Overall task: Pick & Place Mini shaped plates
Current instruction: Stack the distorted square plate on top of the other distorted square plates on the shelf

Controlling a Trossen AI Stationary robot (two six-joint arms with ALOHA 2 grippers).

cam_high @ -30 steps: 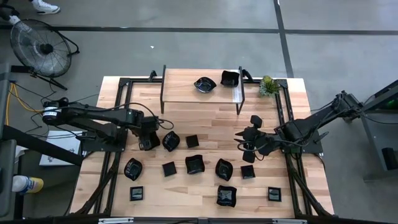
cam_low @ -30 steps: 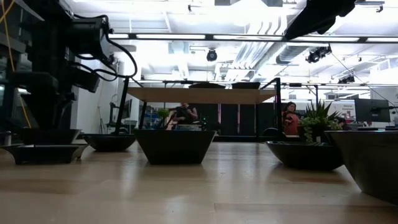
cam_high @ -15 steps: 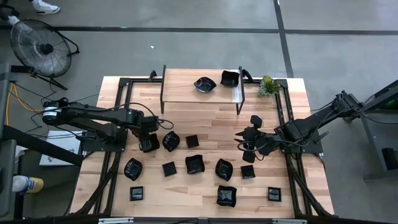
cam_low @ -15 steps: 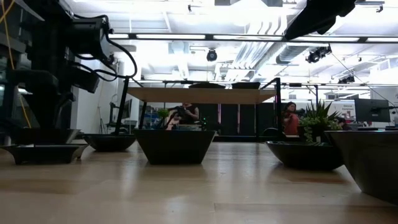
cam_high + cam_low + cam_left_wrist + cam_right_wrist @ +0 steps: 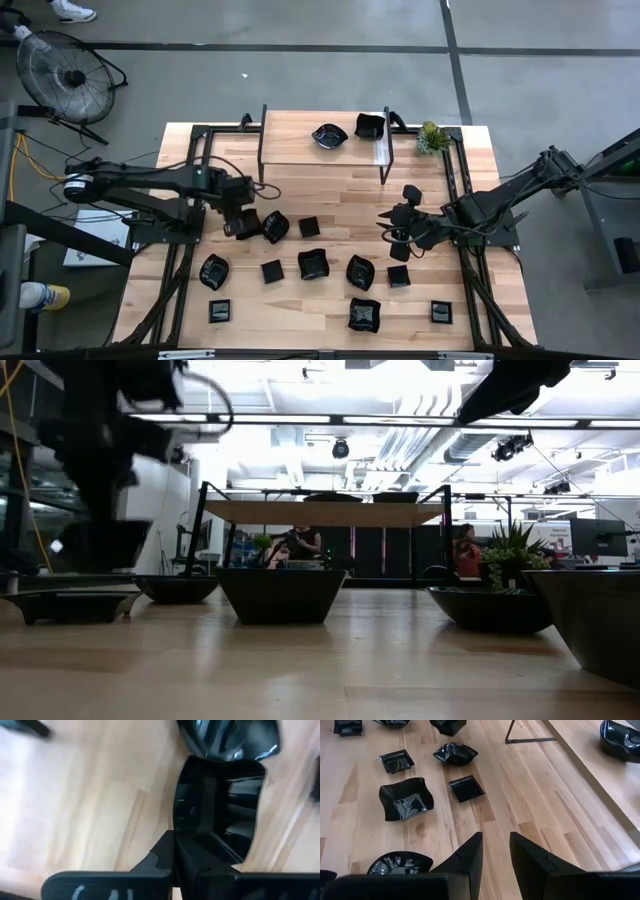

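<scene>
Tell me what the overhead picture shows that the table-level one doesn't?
Only the overhead view shows the floor fan, both arms whole, and the left fingers shut on a square plate. Only the table-level view shows the ceiling lights and seated people behind. Both show the raised shelf and the green plant.

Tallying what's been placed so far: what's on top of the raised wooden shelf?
Two black mini plates sit on the raised wooden shelf: a wavy-edged plate and a squarish plate. The table beneath the shelf is hidden from above.
</scene>
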